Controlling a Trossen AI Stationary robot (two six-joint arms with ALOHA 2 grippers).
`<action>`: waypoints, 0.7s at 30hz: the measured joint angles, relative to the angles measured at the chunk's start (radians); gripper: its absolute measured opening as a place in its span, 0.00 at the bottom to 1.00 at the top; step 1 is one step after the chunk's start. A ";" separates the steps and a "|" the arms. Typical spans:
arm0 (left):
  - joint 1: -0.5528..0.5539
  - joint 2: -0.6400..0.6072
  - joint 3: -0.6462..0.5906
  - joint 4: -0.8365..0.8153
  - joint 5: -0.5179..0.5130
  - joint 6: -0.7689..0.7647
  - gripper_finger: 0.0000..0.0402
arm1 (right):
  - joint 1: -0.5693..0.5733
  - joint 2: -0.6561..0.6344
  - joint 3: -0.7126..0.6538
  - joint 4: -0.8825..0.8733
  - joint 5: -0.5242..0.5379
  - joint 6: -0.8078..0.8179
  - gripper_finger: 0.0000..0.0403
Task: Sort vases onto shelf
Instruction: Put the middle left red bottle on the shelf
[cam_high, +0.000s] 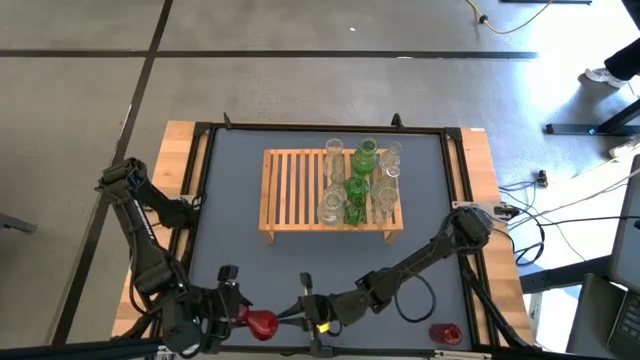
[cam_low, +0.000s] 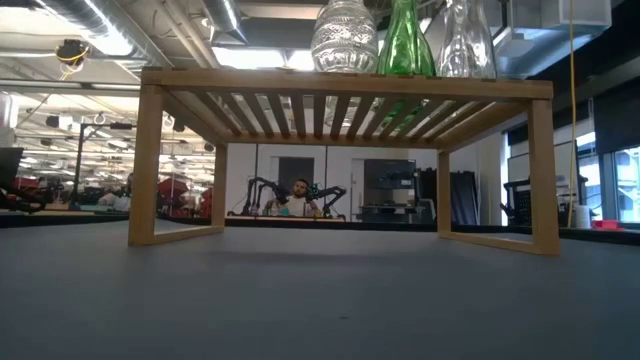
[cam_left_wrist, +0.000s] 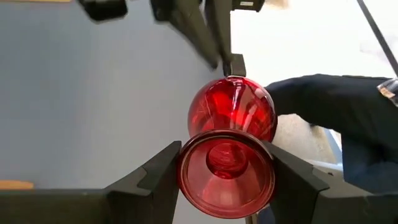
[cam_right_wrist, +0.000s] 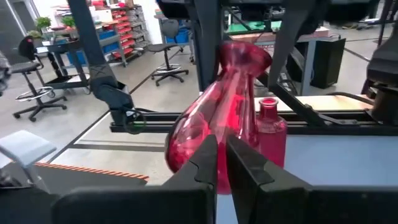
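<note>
A red glass vase (cam_high: 262, 323) with a round body and a flared mouth hangs near the table's front edge, between my two grippers. My left gripper (cam_left_wrist: 227, 180) is shut on it. My right gripper (cam_right_wrist: 222, 158) is shut, and its tips are at the vase's round body. The shelf (cam_high: 300, 190), a slatted wooden rack, stands on its legs at the table's middle. Several clear vases (cam_high: 330, 205) and green vases (cam_high: 362, 160) stand on its right part. In the low view their bases (cam_low: 345, 35) show on top of the shelf (cam_low: 340, 85). My left gripper pinches the vase's flared mouth rim (cam_left_wrist: 186, 177) between its two fingers, one on each side. The fingers slant down from the table's left. The vase is lifted clear and tilted, mouth toward my wrist and round body (cam_left_wrist: 231, 112) away and lower. My right gripper lays its shut fingertips (cam_left_wrist: 234, 65) against the far end of the vase's round body (cam_right_wrist: 199, 134). It comes in level from the table's right.
Another red vase (cam_high: 445, 333) lies near the table's front right corner. A small red bottle-shaped vase (cam_right_wrist: 268, 124) shows behind the held one. A dark cloth-like shape (cam_left_wrist: 336, 118) sits beside the vase. A person (cam_low: 297, 200) sits far behind the table.
</note>
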 joint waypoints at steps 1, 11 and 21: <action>0.003 0.000 0.000 0.002 -0.003 0.004 0.47 | -0.001 0.006 0.000 0.007 0.000 -0.001 0.06; -0.001 0.000 0.000 0.000 -0.073 0.024 0.47 | -0.010 0.010 0.000 -0.012 -0.003 -0.003 0.06; -0.001 0.000 0.000 -0.001 -0.155 0.027 0.47 | -0.019 0.014 0.000 -0.061 0.044 -0.002 0.06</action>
